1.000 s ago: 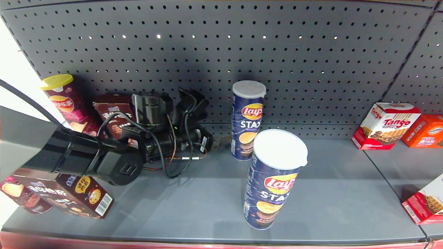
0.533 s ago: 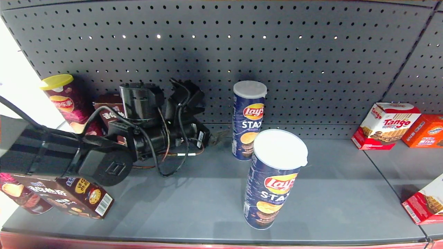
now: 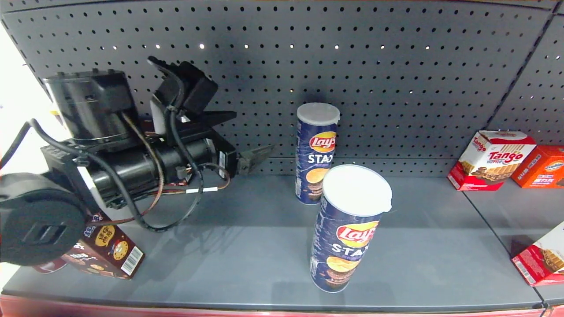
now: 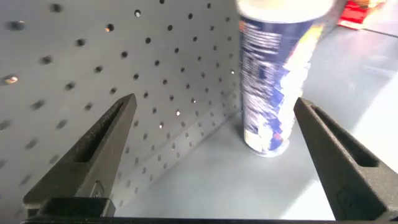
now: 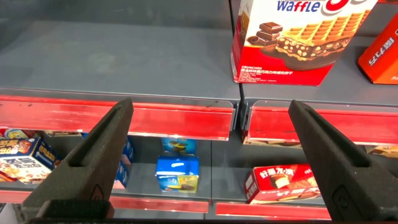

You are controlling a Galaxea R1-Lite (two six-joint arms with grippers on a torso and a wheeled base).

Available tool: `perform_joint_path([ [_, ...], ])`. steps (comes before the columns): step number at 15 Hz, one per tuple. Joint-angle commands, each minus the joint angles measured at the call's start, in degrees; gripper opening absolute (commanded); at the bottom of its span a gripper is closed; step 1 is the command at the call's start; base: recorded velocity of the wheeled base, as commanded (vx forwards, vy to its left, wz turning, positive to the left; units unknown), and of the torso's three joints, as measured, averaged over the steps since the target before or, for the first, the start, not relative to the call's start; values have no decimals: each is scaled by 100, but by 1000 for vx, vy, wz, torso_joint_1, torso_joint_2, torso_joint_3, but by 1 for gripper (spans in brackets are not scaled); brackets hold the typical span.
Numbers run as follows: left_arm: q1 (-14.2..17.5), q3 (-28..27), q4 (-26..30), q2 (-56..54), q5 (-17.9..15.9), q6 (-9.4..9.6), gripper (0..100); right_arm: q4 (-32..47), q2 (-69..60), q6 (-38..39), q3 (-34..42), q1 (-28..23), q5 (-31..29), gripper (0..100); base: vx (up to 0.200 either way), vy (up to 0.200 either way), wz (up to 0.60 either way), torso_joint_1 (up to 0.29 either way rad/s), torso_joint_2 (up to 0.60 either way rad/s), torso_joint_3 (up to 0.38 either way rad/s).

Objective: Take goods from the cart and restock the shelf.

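1. Head view: a matte grey metal shelf (image 3: 246,264) is backed by a perforated pegboard (image 3: 396,66).
   - Two tall blue chip cans stand upright on it, each with a pale plastic lid. The rear can (image 3: 316,154) is close to the pegboard, and the front can (image 3: 346,229) is near the shelf's edge.
   - The left gripper (image 3: 257,155) hangs just left of the rear can, not touching it.
   - Its bulky black arm and looping cables block the shelf's left corner.
   - A brown carton (image 3: 108,251) lies under the arm.
   - A white-and-red wafer box (image 3: 493,160) and an orange box (image 3: 544,167) sit far right.
2. Left wrist view: the dark wedge-shaped jaws are spread wide with nothing between them. The pegboard and the rear can are ahead.
3. Right wrist view: the right gripper (image 5: 211,107) is also spread and empty.
   - It is before a glossy red price rail (image 5: 174,119).
   - A chocolate-wafer carton (image 5: 298,43) stands above the rail.
   - Blue packets (image 5: 177,174) lie below it.
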Motion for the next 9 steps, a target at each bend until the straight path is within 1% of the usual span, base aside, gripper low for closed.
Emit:
perform_joint_path([
  [1,18,680,-5,-975,12,8,100,-4,9,-4,0,0,2,100,0,0,0,0,0,0],
  [6,44,1532,3,-2346,12,-1,100,-4,9,-4,0,0,2,100,0,0,0,0,0,0],
  [9,44,2121,3,-3067,144,-1,100,-4,9,-4,0,0,2,100,0,0,0,0,0,0],
])
